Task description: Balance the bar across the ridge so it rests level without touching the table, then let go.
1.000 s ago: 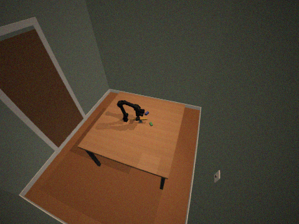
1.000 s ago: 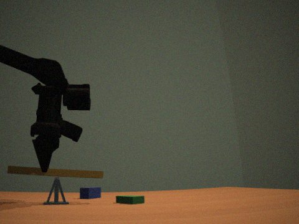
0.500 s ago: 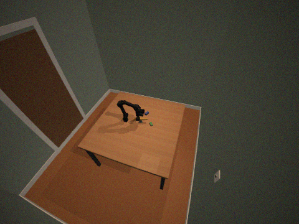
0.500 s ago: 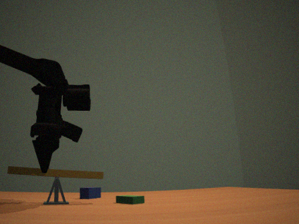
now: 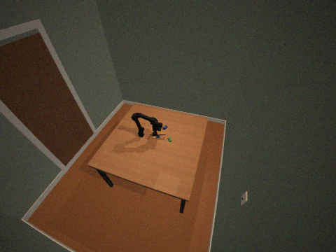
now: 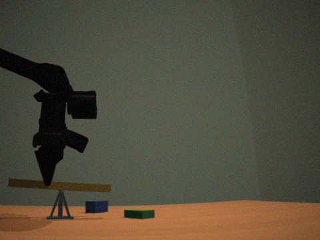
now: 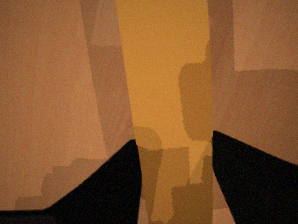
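The gripper (image 6: pixel 47 183) points straight down and is clenched on the yellow bar (image 6: pixel 77 187) — its 2 black fingers press against the bar's long sides in the wrist view, where the bar (image 7: pixel 165 75) runs up the middle of the picture between them. The grasp point lies left of the bar's middle in the exterior view.

The bar sits on top of the ridge (image 6: pixel 60 205), a small grey A-shaped stand on the wooden table (image 6: pixel 217 220). The ridge's apex meets the bar's underside just right of the gripper tips. The bar is nearly level, with its right end slightly lower than its left. Both ends are well above the table surface and touch nothing.

2 other blocks lie flat on the table to the right of the ridge:
- a blue block (image 6: pixel 97 206), near the ridge and below the bar's right end;
- a green block (image 6: pixel 139 213), further right and closer to the camera, apart from the blue one.

In the top view the black arm (image 5: pixel 141 120) arches over the far part of the table (image 5: pixel 147 164), with the gripper (image 5: pixel 155 134) down beside the blue block (image 5: pixel 165 127) and the green block (image 5: pixel 169 139). The bar is too small there to make out in detail. A brown door (image 5: pixel 35 94) stands in the wall to the left.
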